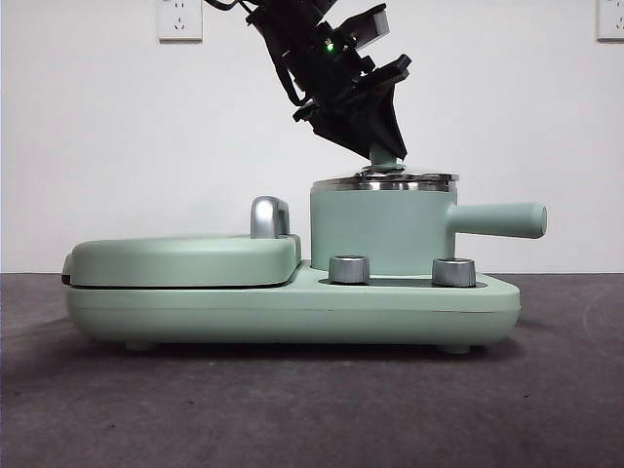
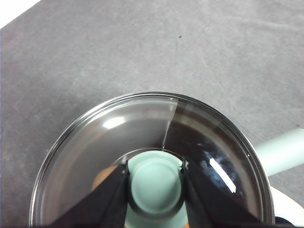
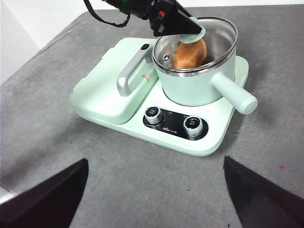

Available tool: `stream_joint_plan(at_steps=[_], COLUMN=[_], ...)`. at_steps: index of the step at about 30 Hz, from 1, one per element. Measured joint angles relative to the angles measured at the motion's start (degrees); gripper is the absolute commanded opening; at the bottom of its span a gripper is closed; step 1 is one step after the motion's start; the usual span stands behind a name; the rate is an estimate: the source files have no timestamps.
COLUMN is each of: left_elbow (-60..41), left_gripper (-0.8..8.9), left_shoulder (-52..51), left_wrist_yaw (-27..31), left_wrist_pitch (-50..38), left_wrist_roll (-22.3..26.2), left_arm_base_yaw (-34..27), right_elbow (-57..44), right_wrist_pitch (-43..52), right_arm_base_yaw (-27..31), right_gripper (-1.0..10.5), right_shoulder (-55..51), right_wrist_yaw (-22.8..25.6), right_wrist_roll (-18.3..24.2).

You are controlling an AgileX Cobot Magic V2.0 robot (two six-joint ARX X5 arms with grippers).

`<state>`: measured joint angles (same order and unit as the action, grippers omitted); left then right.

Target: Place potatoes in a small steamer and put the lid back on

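We see the left gripper (image 1: 387, 156) clamped on the small mint-green knob (image 2: 156, 185) of the lid (image 2: 142, 123), its two black jaws pressed against either side of the knob. From the front, the lid's steel rim lies slightly tilted on the rim of the small steamer (image 1: 375, 229), and the dark arm slants down onto it from above.

Only the right wrist view lets us look inside the steamer: through the glass, one orange-brown potato (image 3: 189, 54) stands within the pot's steel wall, lumpy and matte. The front view shows nothing of it (the pot's green wall hides the contents), and in the left wrist view we catch no more than an orange blur under the glass beside the knob.

The steamer itself is a mint-green cylinder with a straight side handle (image 1: 497, 219), seated on a flat green base (image 1: 292, 307). Beside the steamer on that base lies a closed griddle cover (image 1: 180, 258) with a curved steel handle (image 1: 270, 216); below the steamer, on the base's front edge, sit two steel dials (image 3: 173, 120).

The right gripper (image 3: 154, 199) hovers well apart from the steamer, over the grey table (image 3: 142, 180), its jaws spread wide and empty.
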<state>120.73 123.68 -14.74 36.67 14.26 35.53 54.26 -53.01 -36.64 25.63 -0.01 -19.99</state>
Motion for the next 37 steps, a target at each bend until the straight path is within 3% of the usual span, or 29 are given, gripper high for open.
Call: stream_joint_plan(at_steps=[8, 20, 37], left_elbow=[0.0, 0.6, 0.7], left_gripper=[0.17, 0.17, 0.17], left_shoulder=[0.0, 0.0, 0.0], left_wrist_yaw=[0.2, 5.3, 6.4], left_wrist_pitch=[0.0, 0.6, 0.3], left_wrist_roll=[-1.2, -4.0, -5.4], left_arm_base_yaw=[0.0, 1.6, 1.9], right_elbow=[0.0, 0.0, 0.0], right_wrist_pitch=[0.1, 0.1, 0.1], right_arm_base_yaw=[0.0, 0.0, 0.0], right_gripper=[4.5, 4.5, 4.5], right_shoulder=[0.0, 0.0, 0.0], right_wrist_yaw=[0.1, 0.2, 0.2], right_wrist_roll=[0.0, 0.0, 0.0])
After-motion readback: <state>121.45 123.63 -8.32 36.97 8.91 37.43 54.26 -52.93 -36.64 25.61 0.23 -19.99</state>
